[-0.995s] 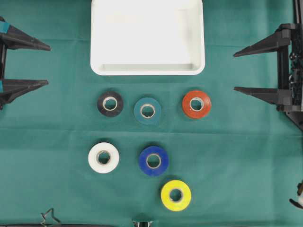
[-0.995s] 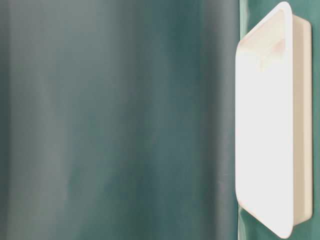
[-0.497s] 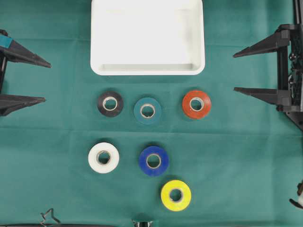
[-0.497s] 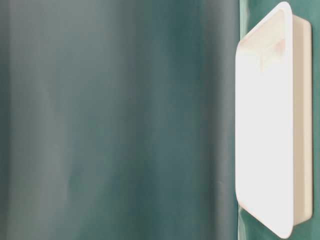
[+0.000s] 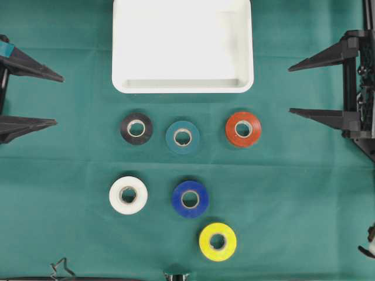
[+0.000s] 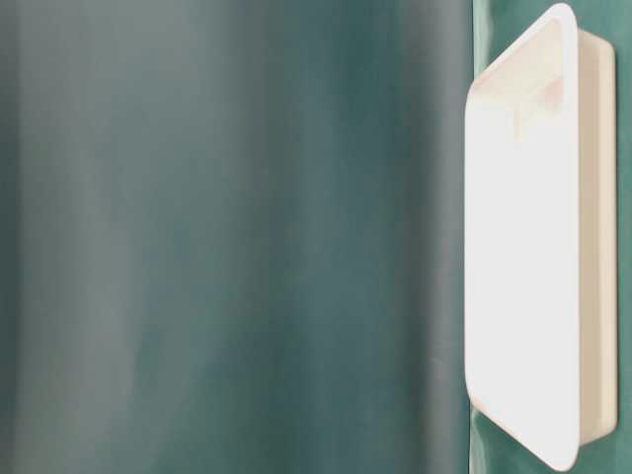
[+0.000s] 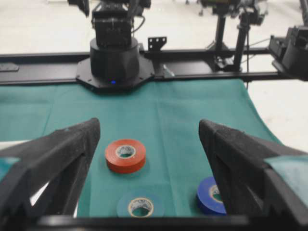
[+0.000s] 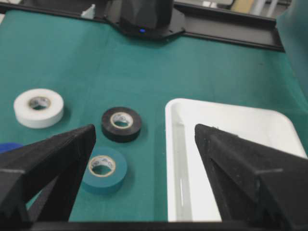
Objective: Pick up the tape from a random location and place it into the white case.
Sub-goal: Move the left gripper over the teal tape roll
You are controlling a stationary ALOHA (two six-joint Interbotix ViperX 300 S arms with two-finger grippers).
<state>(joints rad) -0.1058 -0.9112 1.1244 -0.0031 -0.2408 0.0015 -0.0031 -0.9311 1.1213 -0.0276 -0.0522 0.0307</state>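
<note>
The white case lies empty at the top middle of the green cloth, also in the right wrist view and the table-level view. Below it lie several tape rolls: black, teal, red, white, blue and yellow. My left gripper stands open at the left edge, far from the rolls; its wrist view faces the red roll. Open too, my right gripper waits at the right edge, holding nothing.
A small metal clip lies at the bottom left edge of the cloth. The opposite arm's black base stands past the cloth's far end in the left wrist view, and another base in the right wrist view.
My left gripper has shifted a little toward the near side of the table, still open. The right gripper and all the rolls have stayed put.
</note>
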